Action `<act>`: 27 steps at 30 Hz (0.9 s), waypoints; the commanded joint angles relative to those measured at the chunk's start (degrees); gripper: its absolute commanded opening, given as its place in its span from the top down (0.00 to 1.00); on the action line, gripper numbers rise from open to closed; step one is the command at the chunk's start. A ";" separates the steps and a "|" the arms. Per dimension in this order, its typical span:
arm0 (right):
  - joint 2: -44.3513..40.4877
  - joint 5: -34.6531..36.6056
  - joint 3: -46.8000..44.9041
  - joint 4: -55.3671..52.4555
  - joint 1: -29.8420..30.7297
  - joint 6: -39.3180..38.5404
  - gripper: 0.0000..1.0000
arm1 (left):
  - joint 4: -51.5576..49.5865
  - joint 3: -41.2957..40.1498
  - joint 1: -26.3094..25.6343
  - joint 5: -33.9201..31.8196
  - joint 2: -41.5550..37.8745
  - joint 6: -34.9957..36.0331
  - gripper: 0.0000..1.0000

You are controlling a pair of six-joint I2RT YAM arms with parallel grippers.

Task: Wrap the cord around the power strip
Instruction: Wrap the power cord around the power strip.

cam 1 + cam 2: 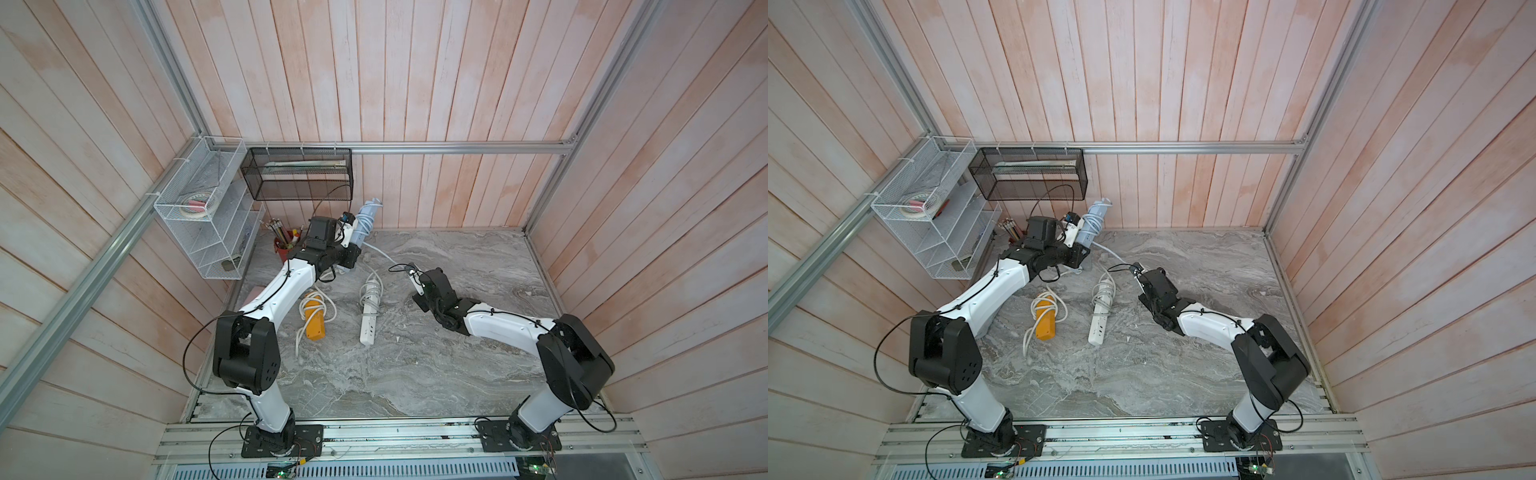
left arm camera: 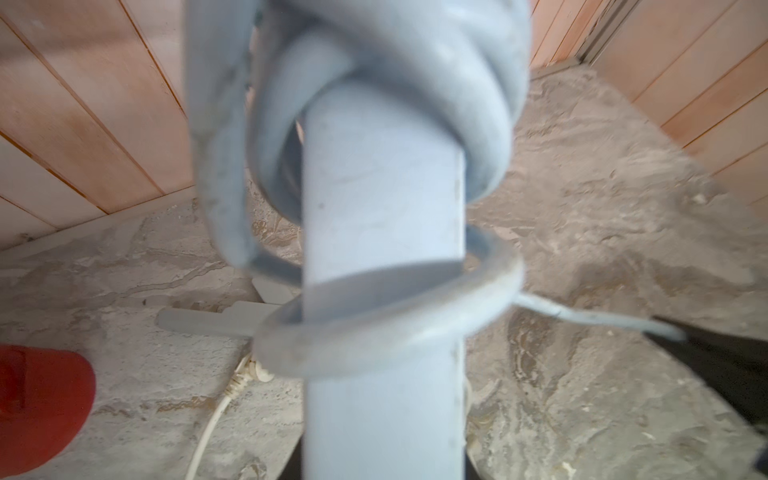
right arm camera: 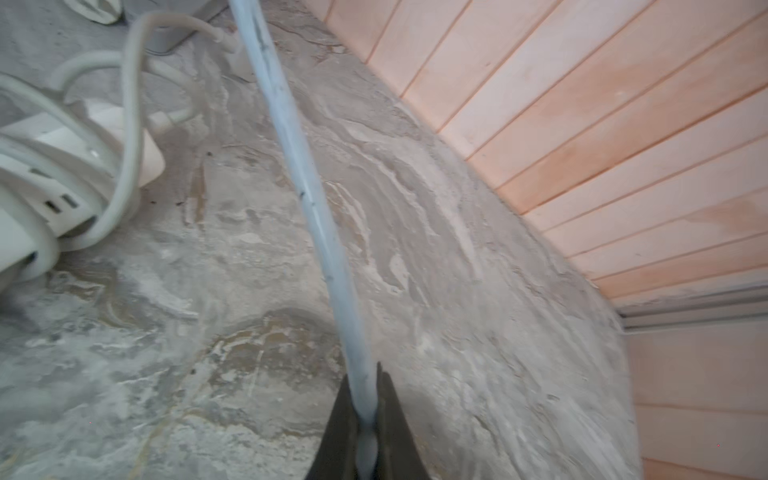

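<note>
**The right gripper point(image 3: 365, 419) pinches the cord point(image 3: 301, 183); the left gripper point(image 1: 351, 241) holds the power strip point(image 1: 365, 220) aloft**

The right gripper's jaws are closed hard on the pale blue cord, low over the table point(image 1: 457, 374). From that pinch the cord runs in a straight, taut line toward the left gripper. That gripper is closed on the lower end of the pale blue power strip and holds it off the table, tilted up near the back wall point(image 1: 415, 187).

Several turns of cord circle the strip. In the left wrist view the nearest loop point(image 2: 390, 345) stands loose around the body, not snug against it.

I judge the winding to be well under way, with only the run between the two grippers left to take up. The next move calls for carrying that run around the strip again under steady tension, so the slack loop tightens and does not slide off.

A white power strip point(image 1: 369, 316) and an orange power strip point(image 1: 314, 322) lie between the arms, and their cords should be kept clear.
</note>
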 commanded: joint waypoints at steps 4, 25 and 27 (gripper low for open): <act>-10.13 14.89 -2.78 15.60 1.22 -25.05 1.00 | -8.16 9.64 -3.78 -11.66 5.02 11.95 1.00; 4.20 -41.67 39.67 -20.60 -20.48 -13.95 1.00 | -27.59 -0.67 -20.69 35.74 -3.54 33.65 1.00; 5.75 -51.26 39.79 -22.53 -23.86 -12.57 1.00 | -26.49 -1.25 -20.89 40.34 -5.20 34.42 1.00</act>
